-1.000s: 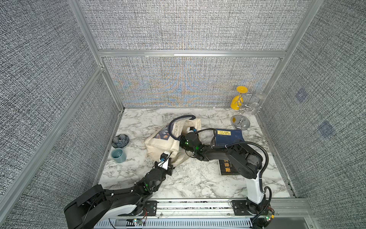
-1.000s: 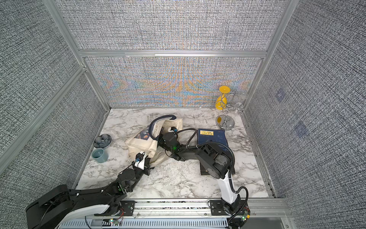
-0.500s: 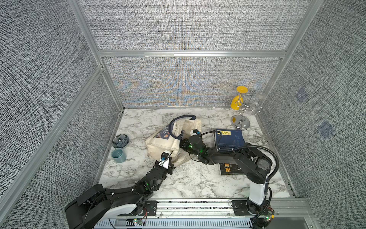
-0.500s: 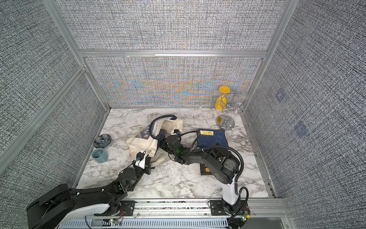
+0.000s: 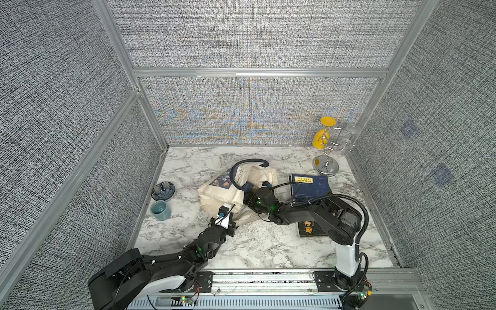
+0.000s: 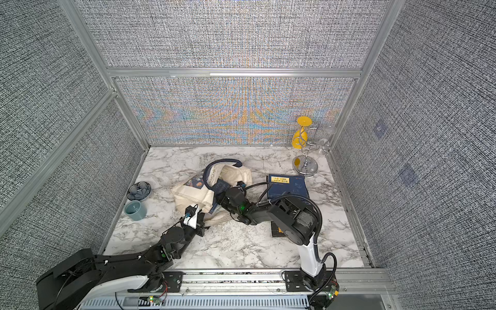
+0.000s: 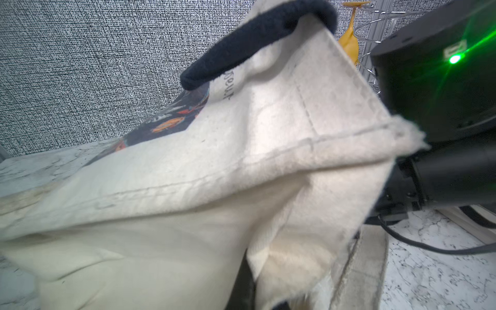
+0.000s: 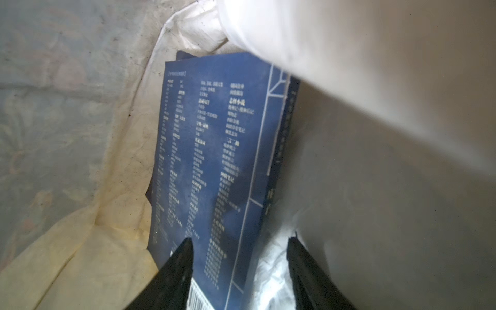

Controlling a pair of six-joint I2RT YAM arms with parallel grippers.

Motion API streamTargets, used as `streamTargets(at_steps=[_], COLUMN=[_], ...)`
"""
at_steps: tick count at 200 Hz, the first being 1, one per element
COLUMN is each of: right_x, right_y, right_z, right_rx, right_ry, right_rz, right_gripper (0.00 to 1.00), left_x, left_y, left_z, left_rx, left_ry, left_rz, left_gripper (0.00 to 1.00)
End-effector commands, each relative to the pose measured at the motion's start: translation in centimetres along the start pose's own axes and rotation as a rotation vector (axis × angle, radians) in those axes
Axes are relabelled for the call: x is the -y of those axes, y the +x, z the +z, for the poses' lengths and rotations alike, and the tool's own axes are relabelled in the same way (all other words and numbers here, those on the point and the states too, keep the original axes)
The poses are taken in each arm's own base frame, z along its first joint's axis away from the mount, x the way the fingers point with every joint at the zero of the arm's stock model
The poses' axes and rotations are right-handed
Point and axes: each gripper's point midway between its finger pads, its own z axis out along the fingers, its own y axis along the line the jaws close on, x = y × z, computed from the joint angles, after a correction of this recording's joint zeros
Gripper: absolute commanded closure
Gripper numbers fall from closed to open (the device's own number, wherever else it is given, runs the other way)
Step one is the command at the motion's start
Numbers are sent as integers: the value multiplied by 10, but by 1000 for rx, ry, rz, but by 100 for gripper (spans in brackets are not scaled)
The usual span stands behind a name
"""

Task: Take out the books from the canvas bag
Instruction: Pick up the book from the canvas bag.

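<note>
Cream canvas fills most of what I see from both wrists. The canvas bag (image 5: 218, 193) lies slumped near the middle of the marble table (image 5: 255, 249), its mouth turned toward the right arm and one navy handle (image 5: 249, 161) arching up at the far side.

My left gripper (image 5: 231, 218) sits at the bag's near edge. Its fingers are pressed together, apparently nipping the cloth at the hem. In the left wrist view the fabric (image 7: 214, 161) is raised in a fold and runs right down to the camera, but the pinch itself is hidden.

My right gripper (image 8: 241, 239) is inside the bag's mouth. Its two black fingers (image 8: 177, 268) are spread, one on each side of the near end of a blue book (image 8: 212, 150) that stands on edge between the canvas walls. Pale columns of text and a barcode show on its cover. I cannot tell whether either finger touches it.

Two books are already out on the marble. A blue one with a yellow label (image 5: 311, 185) lies flat beside the bag. A darker one (image 5: 311, 228) is partly covered by the right arm.

A teal cup (image 5: 160, 210) and a flower-shaped dish (image 5: 163, 190) sit at the table's left edge. A wire glass rack (image 5: 326, 161) stands in the far right corner.
</note>
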Motion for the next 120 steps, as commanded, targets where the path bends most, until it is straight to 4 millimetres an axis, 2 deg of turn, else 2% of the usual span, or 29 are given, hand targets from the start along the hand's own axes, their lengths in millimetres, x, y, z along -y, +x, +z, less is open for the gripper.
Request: streamTargets(at_steps=[1, 34, 36, 42, 63, 79, 109, 120], right_x=[11, 2, -9, -18, -29, -30, -34, -36], right_y=[6, -1, -4, -7, -6, -5, -4, -4], right_z=[9, 20, 22, 24, 31, 33, 33, 30], right_rx=[-24, 19, 26, 30, 24, 22, 20, 21], right_ry=[13, -67, -92, -120, -166, -194, -222, -224], right_rz=[41, 6, 3, -13, -31, -20, -24, -31], right_gripper=[39, 43, 44, 46, 53, 62, 88, 93], left_x=[5, 5, 6, 6, 7, 8, 9, 9], left_y=[-11, -11, -12, -12, -11, -12, -12, -13], left_z=[1, 1, 1, 1, 1, 2, 2, 2], left_rx=[38, 42, 42, 41, 39, 44, 46, 49], left_ry=[22, 26, 26, 28, 36, 38, 43, 42], left_rz=[-5, -6, -6, -8, -9, -8, -8, -9], left_gripper=[100, 100, 100, 100, 100, 100, 100, 100])
